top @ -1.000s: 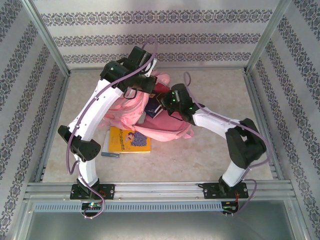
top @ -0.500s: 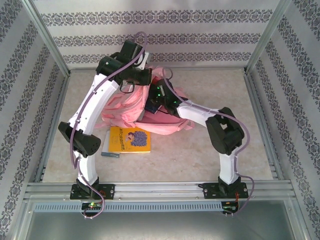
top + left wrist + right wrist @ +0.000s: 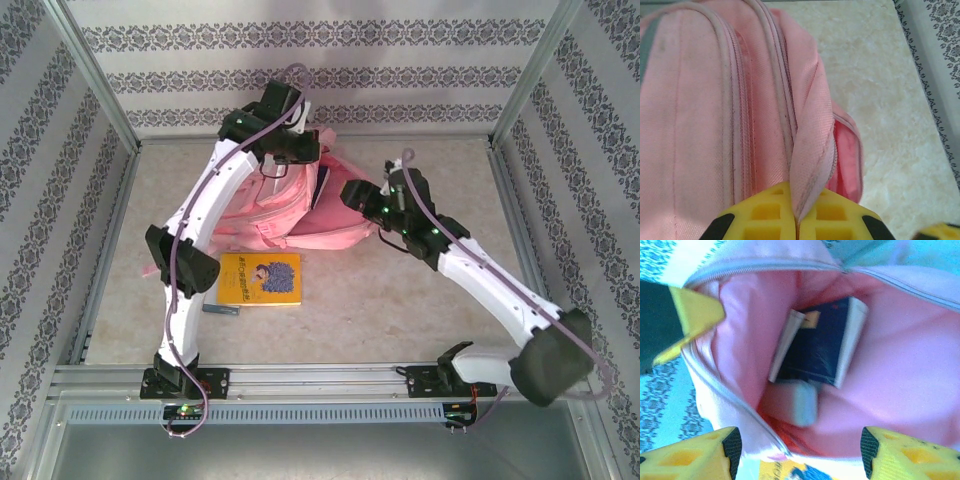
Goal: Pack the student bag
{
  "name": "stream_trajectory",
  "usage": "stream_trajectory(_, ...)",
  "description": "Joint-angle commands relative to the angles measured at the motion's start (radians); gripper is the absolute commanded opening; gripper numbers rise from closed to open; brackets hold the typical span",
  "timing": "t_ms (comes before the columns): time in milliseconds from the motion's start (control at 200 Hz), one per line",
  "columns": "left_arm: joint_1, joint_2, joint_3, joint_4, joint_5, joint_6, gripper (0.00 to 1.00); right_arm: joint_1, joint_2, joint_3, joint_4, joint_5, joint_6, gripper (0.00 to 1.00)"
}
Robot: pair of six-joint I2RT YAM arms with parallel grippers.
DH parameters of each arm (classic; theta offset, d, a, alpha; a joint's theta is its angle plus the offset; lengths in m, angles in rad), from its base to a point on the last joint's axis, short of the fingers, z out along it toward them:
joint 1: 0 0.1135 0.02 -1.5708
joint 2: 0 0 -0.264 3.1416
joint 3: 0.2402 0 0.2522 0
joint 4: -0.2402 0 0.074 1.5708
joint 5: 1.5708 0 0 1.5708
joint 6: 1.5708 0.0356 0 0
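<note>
The student bag [image 3: 270, 215], a big pink backpack, lies mid-table with its mouth facing right. My left gripper [image 3: 303, 157] is at the bag's far top edge. The left wrist view shows this left gripper [image 3: 797, 212] shut on a fold of the bag's pink zip edge [image 3: 810, 165], holding the mouth up. My right gripper [image 3: 352, 192] hovers just right of the opening. In its wrist view the right gripper [image 3: 797, 455] is open with nothing between the fingers. Inside the bag [image 3: 900, 370] lie a dark blue book [image 3: 820, 345] and a blurred pale thing [image 3: 797, 402].
A yellow book [image 3: 260, 279] lies flat on the table in front of the bag, with a small grey-blue item [image 3: 221, 310] at its near left corner. Patterned walls and metal frame rails enclose the table on all sides.
My right gripper has opened and drawn back to the right out of the bag's mouth, leaving the dark book inside. The left gripper has kept its hold on the zip edge, shifting slightly.
</note>
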Motion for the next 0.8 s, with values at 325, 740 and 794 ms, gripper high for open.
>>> stream_trajectory(325, 0.017, -0.259, -0.175, 0.059, -0.092, -0.057, 0.61, 0.036, -0.162, 0.003, -0.375, -0.035, -0.291, 0.67)
stream_trajectory(740, 0.172, -0.895, -1.263, 0.251, -0.202, -0.276, 0.77, 0.279, 0.195, 0.182, -0.362, -0.286, -0.387, 0.66)
stream_trajectory(794, 0.227, -0.924, -1.363, 0.29, -0.167, -0.294, 0.78, 0.298, 0.266, 0.2, -0.372, -0.312, -0.367, 0.64)
